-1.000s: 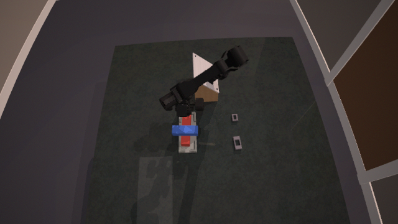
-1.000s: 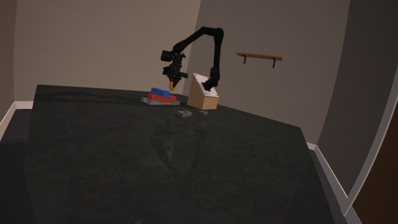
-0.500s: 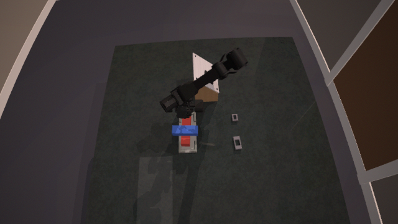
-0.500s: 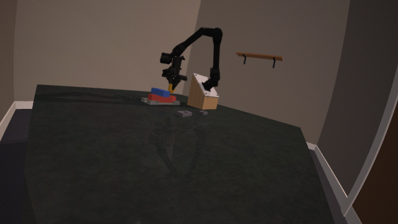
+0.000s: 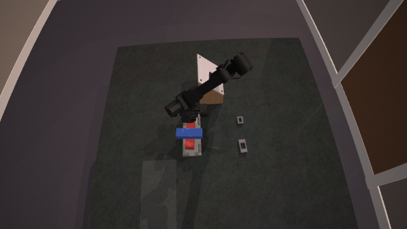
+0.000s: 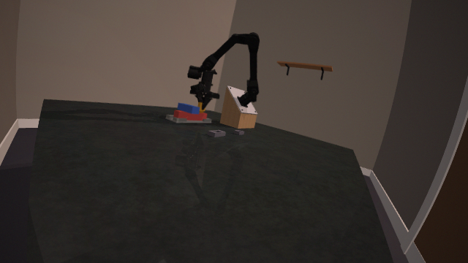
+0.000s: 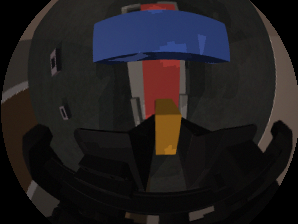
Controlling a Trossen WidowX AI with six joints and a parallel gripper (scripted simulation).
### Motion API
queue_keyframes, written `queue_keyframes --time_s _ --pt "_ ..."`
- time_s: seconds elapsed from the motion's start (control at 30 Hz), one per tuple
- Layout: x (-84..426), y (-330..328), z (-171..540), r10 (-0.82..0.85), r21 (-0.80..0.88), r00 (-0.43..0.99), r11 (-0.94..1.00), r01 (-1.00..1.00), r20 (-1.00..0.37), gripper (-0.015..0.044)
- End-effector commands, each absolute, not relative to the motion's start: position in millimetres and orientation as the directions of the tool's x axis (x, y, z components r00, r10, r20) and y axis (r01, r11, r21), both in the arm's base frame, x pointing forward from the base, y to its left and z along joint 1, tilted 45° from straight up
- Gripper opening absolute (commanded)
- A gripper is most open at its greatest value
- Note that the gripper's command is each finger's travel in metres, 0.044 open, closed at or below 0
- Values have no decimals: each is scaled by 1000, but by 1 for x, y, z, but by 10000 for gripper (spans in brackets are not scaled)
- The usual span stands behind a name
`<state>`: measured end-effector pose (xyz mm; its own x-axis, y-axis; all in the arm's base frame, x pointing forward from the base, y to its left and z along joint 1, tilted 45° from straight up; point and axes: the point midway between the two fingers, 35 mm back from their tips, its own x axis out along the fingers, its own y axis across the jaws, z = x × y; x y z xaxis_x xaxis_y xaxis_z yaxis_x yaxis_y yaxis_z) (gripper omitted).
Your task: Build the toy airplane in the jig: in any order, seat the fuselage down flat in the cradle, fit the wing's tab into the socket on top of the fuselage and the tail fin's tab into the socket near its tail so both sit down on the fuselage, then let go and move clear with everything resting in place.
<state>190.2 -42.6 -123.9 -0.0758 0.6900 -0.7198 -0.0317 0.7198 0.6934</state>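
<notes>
Pincer: barely parted and clamped on the fin, just above the tail end of the fuselage!
Tail fin: yellow, upright between the fingertips, low in the middle of the wrist view; whether its tab is in the socket, I cannot tell.
Fin's handling: light and stiff, I'd judge, smooth enough to twist; flat side faces are the place to grip, tab left free.
Fuselage: red, lying along the cradle, left of centre in the top view; likely rigid, best taken by its long sides.
Wing: blue, crosswise on the fuselage; stiff by its look, easily knocked askew, so pinch mid-span across its narrow width.
Jig: pale grey, under the fuselage on the bench.
Count: one fin, one wing, one fuselage, one jig, two small hollow blocks, one wedge-shaped stand.
</notes>
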Motion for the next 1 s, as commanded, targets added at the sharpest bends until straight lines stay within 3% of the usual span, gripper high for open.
queue_keyframes --time_s 0.0,0.3,0.43,0.5,0.6,0.93,0.97 --pt "190 -40 -126 695 698 -74 716 -26 -716 67" --pt "190 -41 -125 691 695 -75 719 -30 -718 78" --pt "190 -41 -125 691 695 -75 719 -30 -718 52" --pt "190 -41 -125 691 695 -75 719 -30 -718 0" --pt "190 -41 -125 691 695 -75 719 -30 -718 0" --pt "190 -41 -125 691 695 -75 719 -30 -718 260" --pt "190 -41 -125 691 695 -75 719 -30 -718 260"
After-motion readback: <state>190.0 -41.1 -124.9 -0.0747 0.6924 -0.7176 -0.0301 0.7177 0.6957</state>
